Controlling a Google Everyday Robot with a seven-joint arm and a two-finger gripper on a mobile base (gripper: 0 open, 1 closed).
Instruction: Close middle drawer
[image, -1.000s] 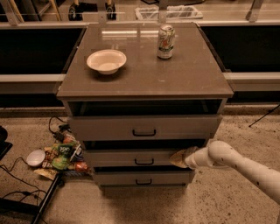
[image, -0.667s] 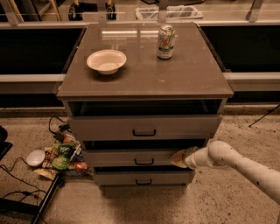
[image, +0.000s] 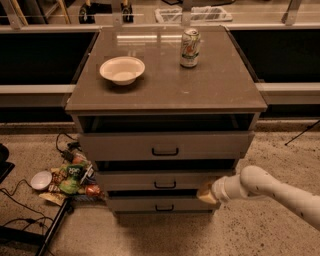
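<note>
**Middle drawer stands partly out; a push on its flat front should seat it**

On the floor at far left lie a small white dish (image: 40, 180) and a heap of snack bags (image: 73, 175), close against the foot of the table (image: 165, 90), which is a three-drawer unit. None of this touches the drawer's path. On the table's top, a white bowl (image: 122, 70) sits left of centre.

Below, the top drawer (image: 115, 146) is pulled well out. The middle drawer (image: 125, 180) sits under it, out by a smaller amount, with a dark gap showing above its front. The bottom drawer (image: 130, 204) is beneath. The middle drawer's black bar handle (image: 164, 185) lies at the centre of its low front.

This looks like a stiff wooden box on runners: rigid, not fragile, probably light if empty, though its contents are hidden. Closing needs no hold at all. A flat push on the front panel will do, best near the handle so the box runs straight. A push far to one end may skew it and bind the runners.

A drinks can (image: 190, 47) stands upright right of centre on the top; a hard shove could rock it.

At the right, the gripper (image: 207, 192) is at the right end of the middle drawer's front, seemingly against it, on the white arm (image: 280, 192). Whether it is released or clenched I cannot tell.
</note>
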